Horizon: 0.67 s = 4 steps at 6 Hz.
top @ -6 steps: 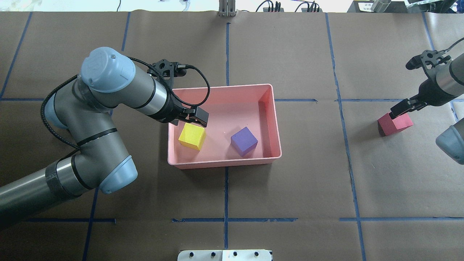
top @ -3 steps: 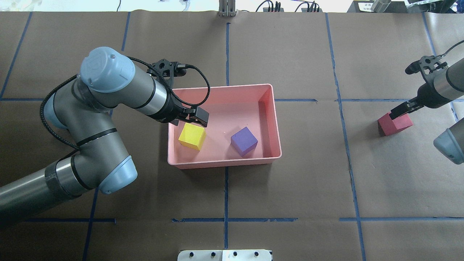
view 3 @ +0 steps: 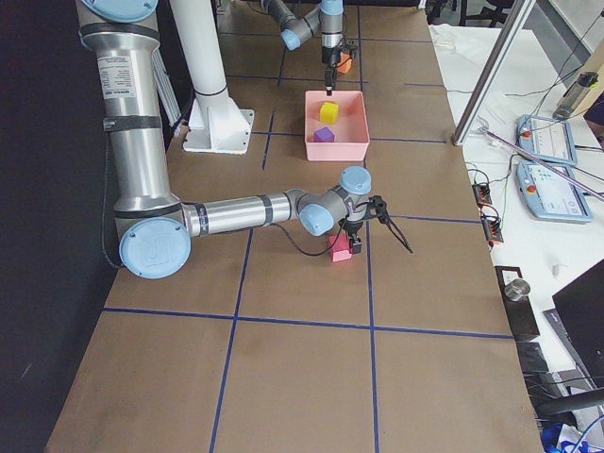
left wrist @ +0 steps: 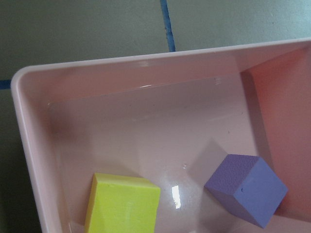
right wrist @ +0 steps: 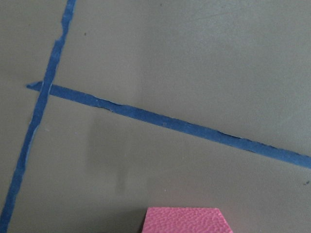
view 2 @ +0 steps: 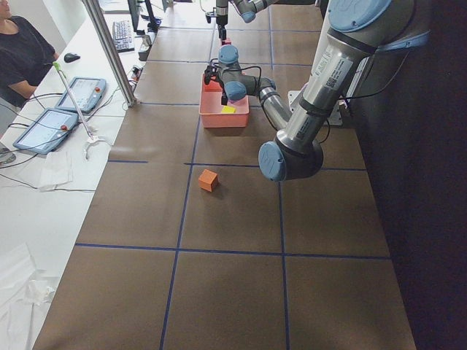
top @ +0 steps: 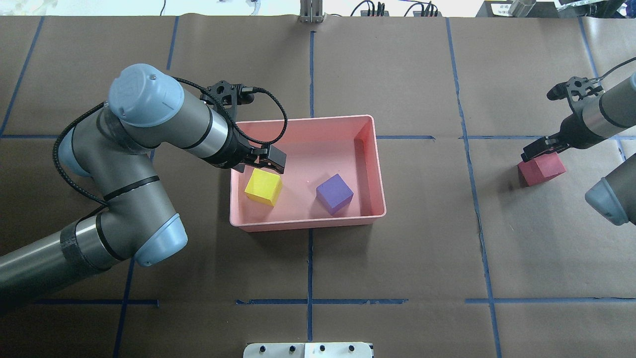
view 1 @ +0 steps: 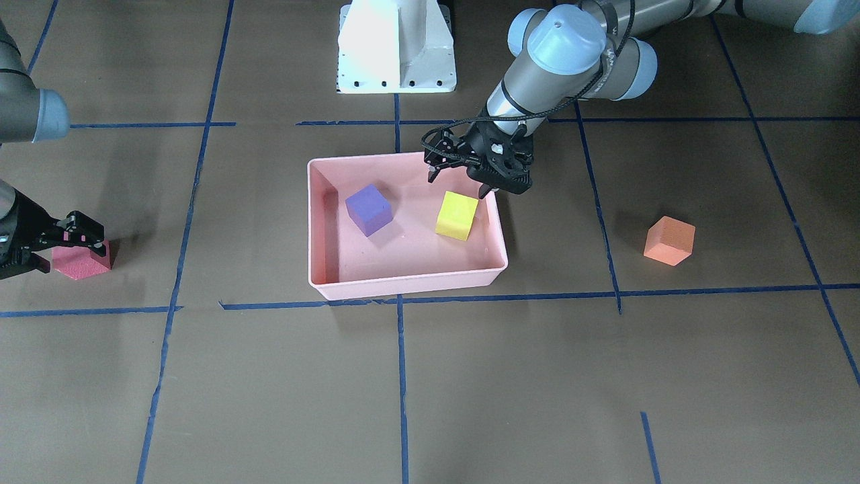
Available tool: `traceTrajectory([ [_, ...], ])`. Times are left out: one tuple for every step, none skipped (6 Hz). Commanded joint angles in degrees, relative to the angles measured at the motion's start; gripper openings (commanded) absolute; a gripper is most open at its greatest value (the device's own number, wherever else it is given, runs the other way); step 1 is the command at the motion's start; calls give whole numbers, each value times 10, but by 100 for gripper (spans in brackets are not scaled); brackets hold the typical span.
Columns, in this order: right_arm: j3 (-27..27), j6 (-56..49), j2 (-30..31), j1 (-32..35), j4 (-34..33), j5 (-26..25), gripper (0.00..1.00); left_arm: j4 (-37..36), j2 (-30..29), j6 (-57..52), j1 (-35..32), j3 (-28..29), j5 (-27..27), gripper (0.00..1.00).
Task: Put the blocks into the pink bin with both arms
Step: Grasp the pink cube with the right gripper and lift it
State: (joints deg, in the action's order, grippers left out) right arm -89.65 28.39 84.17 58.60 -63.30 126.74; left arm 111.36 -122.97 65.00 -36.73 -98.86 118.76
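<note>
Blocks yellow (top: 263, 187) and purple (top: 335, 193) lie in the bin (top: 308, 224); red (top: 544, 170) and orange (view 1: 669, 240) wait on the surface (top: 397, 258). Left gripper (view 1: 457, 183) hangs wide over yellow (unmoved). Right gripper (top: 530, 150) has come down over red, its spread I can't tell. No lift yet.

1. You are looking at a table (top: 397, 258) covered in brown paper and ruled into large squares by blue tape lines (top: 309, 268).
2. A pink bin (top: 308, 223) rests flat on the paper. One end is directly beneath the left claw (view 1: 457, 186), and the bin stretches from there toward the right claw (top: 534, 150).
3. An orange block (view 1: 669, 240) lies on the paper well apart from the left claw, on the side away from the bin.
4. A red-pink block (top: 544, 169) sits on the paper just under the right claw.
5. A white pedestal base (view 1: 396, 47) stands near the left claw, on the robot's side of it.
</note>
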Motion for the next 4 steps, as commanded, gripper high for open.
traceTrajectory([
  [3,1,5,-29,-2,-12,100,0,1,0,0,0,0,100],
  [5,-3,5,-45,-5,-24,100,0,1,0,1,0,0,100],
  [6,-10,9,-46,-2,-24,100,0,0,1,0,0,0,100],
  [8,-16,12,-45,-2,-24,79,1,0,7,1,0,0,100],
])
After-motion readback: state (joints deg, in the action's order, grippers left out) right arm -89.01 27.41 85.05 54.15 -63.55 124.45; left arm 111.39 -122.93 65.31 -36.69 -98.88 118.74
